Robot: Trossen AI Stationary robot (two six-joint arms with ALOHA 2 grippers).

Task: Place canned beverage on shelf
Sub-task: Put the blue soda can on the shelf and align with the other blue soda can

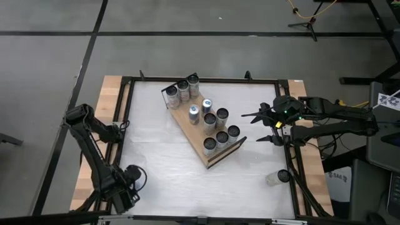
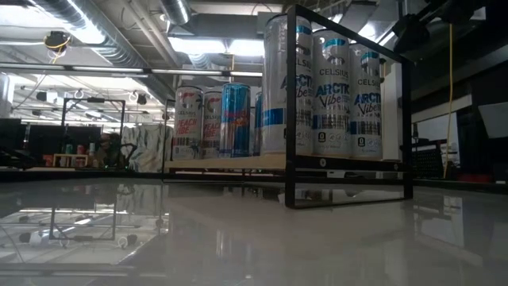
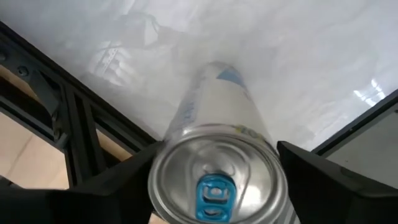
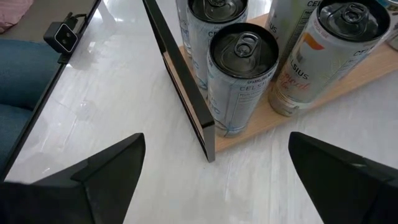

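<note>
At the worktop's (image 1: 162, 169) near-left corner, the left claw (image 3: 214, 180) grips a slim beverage can (image 3: 214, 155).
Its fingers clamp the can's sides just below the rim; smooth thin aluminium likely slips and dents, so a mid-body hold looks safest. Right claw (image 1: 265, 127) hangs released beside the wooden shelf (image 1: 190, 128), already carrying cans mid-worktop.

In the left wrist view the held can (image 3: 214, 168) is cut off at 6 o'clock — its lower rim out of frame. From above, can labels on the shelf (image 1: 187, 125) are too small to read — the left gripper (image 1: 128, 181) is a dark blur.
</note>
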